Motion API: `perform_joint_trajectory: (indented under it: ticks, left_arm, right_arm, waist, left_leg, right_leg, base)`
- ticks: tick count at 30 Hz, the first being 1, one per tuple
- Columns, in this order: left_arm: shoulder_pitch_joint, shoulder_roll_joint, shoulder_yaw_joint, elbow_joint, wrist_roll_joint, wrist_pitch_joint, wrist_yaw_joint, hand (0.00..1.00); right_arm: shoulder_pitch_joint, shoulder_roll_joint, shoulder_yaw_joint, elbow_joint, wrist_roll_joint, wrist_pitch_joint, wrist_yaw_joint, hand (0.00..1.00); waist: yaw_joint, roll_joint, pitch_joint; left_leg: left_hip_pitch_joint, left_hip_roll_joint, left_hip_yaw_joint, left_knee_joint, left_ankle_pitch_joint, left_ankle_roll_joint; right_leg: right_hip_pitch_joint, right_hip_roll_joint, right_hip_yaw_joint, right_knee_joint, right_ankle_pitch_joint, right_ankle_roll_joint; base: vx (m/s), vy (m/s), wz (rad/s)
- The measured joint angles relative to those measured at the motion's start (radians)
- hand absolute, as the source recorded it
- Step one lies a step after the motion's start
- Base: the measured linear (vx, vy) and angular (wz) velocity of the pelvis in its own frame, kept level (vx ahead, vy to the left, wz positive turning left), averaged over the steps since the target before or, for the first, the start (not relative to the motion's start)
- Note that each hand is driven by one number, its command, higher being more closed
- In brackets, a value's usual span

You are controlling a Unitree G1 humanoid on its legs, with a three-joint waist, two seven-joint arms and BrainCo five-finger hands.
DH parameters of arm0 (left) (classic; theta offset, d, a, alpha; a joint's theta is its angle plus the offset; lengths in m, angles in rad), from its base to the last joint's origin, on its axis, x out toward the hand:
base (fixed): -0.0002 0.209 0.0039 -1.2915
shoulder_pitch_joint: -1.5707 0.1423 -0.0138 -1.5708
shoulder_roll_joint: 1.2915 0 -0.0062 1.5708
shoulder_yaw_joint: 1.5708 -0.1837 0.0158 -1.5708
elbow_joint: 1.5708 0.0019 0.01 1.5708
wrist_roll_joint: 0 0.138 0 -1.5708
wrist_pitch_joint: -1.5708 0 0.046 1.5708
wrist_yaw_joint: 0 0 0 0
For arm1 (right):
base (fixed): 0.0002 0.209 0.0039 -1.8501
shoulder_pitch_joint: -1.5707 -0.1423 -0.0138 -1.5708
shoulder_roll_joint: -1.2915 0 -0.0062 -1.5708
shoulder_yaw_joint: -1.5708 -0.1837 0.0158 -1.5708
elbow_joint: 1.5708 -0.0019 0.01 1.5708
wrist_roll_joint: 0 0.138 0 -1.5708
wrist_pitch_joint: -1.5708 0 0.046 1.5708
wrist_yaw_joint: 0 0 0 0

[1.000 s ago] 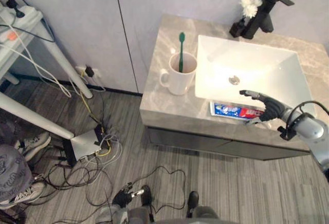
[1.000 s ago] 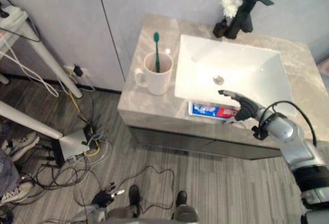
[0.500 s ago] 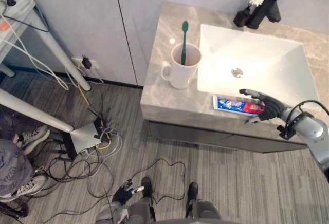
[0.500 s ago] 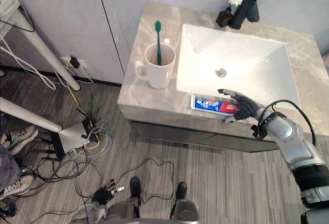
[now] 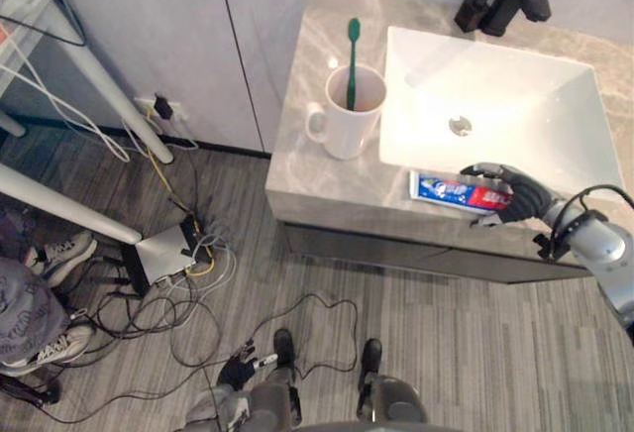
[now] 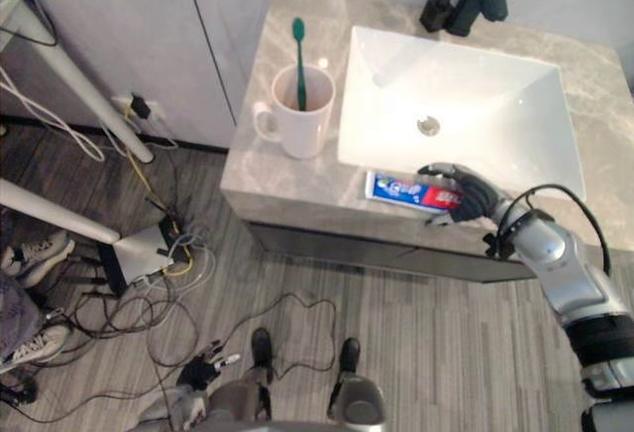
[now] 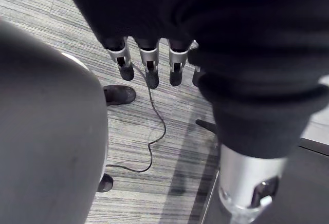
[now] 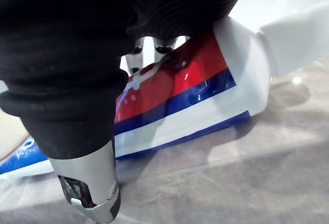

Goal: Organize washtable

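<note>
Lying crosswise on the grey marble desk (image 5: 315, 172), the red-white-blue toothpaste tube (image 5: 446, 190) has its red end under my right hand (image 5: 515, 194); whether it grips I cannot tell.

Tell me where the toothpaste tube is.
In the left eye view, the toothpaste tube lies on the counter in front of the sink, its right end under the right hand.

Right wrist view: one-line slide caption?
Right hand curled over the red, white and blue toothpaste tube on grey marble countertop.
</note>
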Motion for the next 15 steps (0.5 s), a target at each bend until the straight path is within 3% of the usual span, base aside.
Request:
perform_joint_trajectory:
  ticks: [15]
  left_arm:
    - [0.0, 0.0, 0.0, 0.0, 0.0, 0.0, 0.0, 0.0]
  right_arm:
    - [0.0, 0.0, -0.008, -0.001, -0.025, -0.004, -0.002, 1.0]
  waist:
    - [0.0, 0.001, 0.001]
  left_leg:
    - [-0.001, 0.0, 0.0, 0.0, 0.0, 0.0]
  right_leg:
    - [0.0, 0.001, 0.001, -0.001, 0.0, 0.0]
  base:
    - [0.01, 0.001, 0.0]
